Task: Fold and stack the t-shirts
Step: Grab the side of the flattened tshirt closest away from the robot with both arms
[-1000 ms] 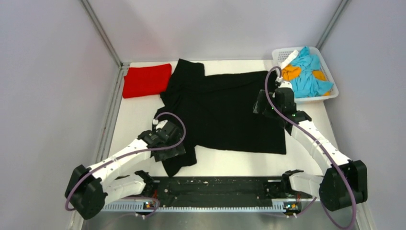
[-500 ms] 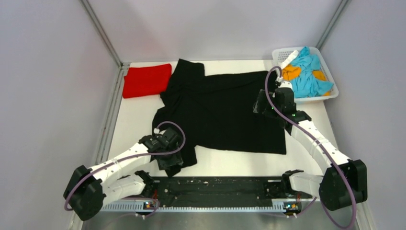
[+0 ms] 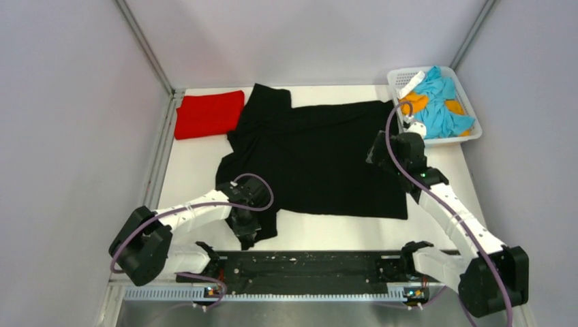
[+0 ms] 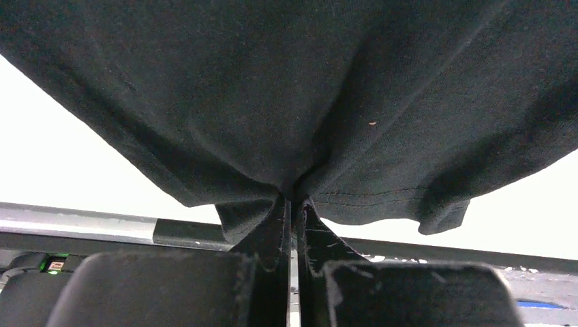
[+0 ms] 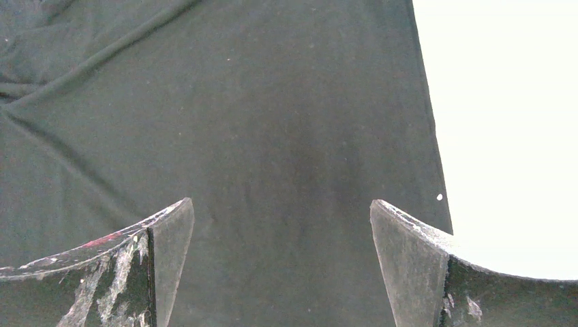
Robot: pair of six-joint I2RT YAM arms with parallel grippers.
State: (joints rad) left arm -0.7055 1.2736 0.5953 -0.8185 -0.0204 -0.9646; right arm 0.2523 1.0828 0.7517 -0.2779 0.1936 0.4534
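1. A red t-shirt (image 3: 208, 114) is seen folded into a flat rectangle at the far left corner of the white desk (image 3: 194, 170), just beside the black t-shirt's far left sleeve.
2. The left end effector (image 4: 294, 204) is shown pinched shut on the near left edge of the black t-shirt (image 3: 320, 160). The cloth is gathered into a bunch between the closed fingers, close to the desk's near edge.
3. The black t-shirt is spread across the middle of the desk. Its body lies mostly flat, while its left side is rumpled.
4. The right end effector (image 5: 279, 204) is held wide apart above the right part of the black t-shirt, close to the shirt's right edge. Nothing is gripped between its fingers.
5. A white lattice basket (image 3: 401, 76) is placed at the far right corner, and blue cloth (image 3: 439, 109) and orange cloth (image 3: 414, 103) are heaped in it.
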